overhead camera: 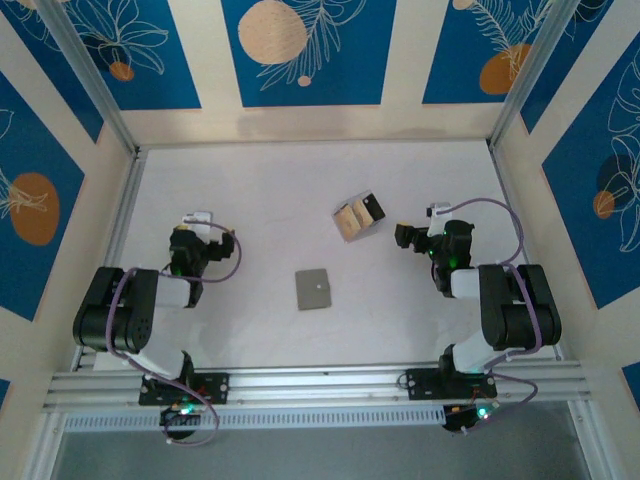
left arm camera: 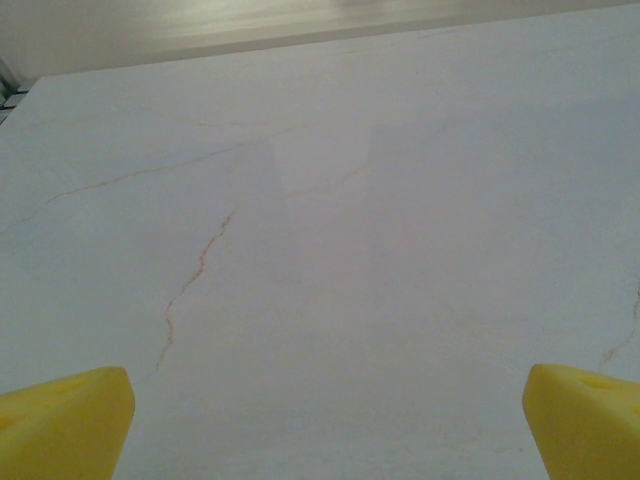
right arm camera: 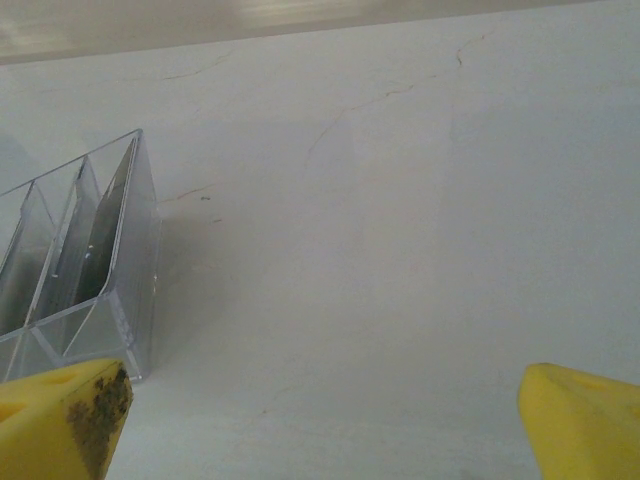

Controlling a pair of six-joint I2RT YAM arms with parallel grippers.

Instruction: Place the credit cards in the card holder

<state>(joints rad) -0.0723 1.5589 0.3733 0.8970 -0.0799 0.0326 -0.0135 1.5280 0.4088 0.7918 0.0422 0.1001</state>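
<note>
While the card holder (overhead camera: 313, 289) lies shut, left gripper (left arm camera: 328, 392) and right gripper (right arm camera: 325, 382) are held wide apart, empty, flanking it.

Left arm (overhead camera: 130, 312) and right arm (overhead camera: 512, 305): black with white links, purple cables (overhead camera: 490, 204), green base lights (overhead camera: 183, 408). Left tool (left arm camera: 325, 420) and right tool (right arm camera: 325, 420) have yellow fingers (left arm camera: 65, 420), one smudged dark.

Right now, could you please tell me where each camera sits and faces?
Top external: above and behind the bases, looking down on the table, card holder and clear case; left arm and right arm show.
Left wrist: on the left gripper, facing forward across the table; its yellow fingertips show.
Right wrist: on the right gripper, facing forward; yellow fingertips, case at left.
Shared: top and right wrist both see the case.
</note>
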